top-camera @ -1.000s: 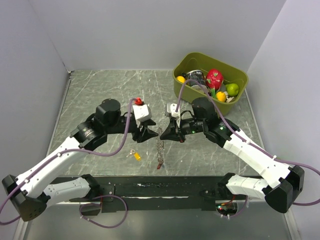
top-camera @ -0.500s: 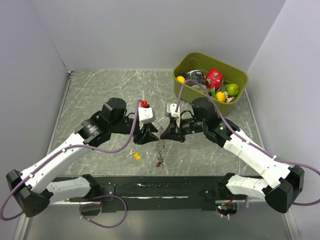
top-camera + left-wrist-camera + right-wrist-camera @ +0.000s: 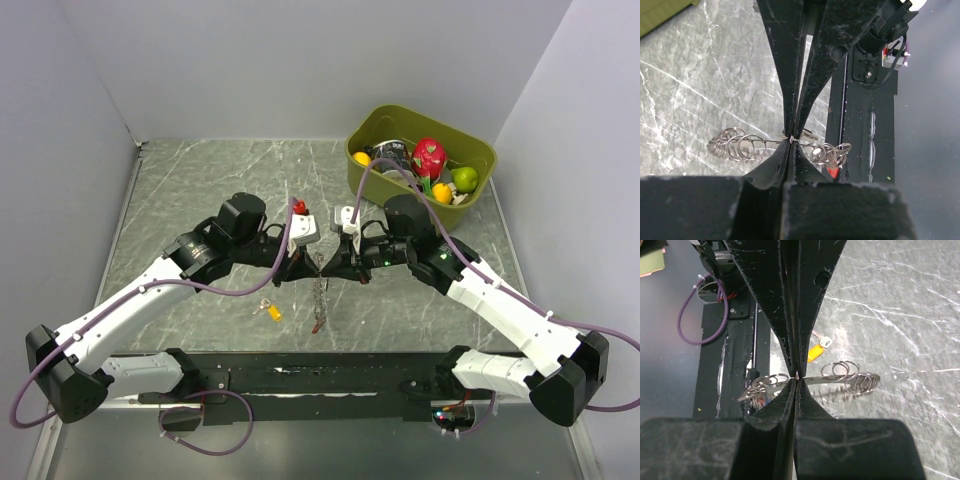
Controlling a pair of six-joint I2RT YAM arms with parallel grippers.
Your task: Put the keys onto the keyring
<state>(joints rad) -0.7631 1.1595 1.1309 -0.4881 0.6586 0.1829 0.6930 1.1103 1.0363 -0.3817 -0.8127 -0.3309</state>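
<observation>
we saw the left gripper (image 3: 792,137) and right gripper (image 3: 797,376) each clamped on the keyring (image 3: 740,146). a yellow-capped key (image 3: 813,353) lay on the surface (image 3: 900,315).

— What is your left hand (image 3: 790,146) doing?
— My fingers are pressed together, and their tips pinch the thin wire of the keyring (image 3: 740,145).
— And the dark wedge coming down from the top?
— That's my right hand (image 3: 794,131). It is closed too, and its tips meet mine at the same spot on the wire.
— How does the ring lie?
— It runs sideways, with the grey marble desk (image 3: 700,75) behind it. Small rings bunch on either side of the pinch. A red cap (image 3: 832,172) sits under the right bunch, by the black rail (image 3: 860,130).
</observation>
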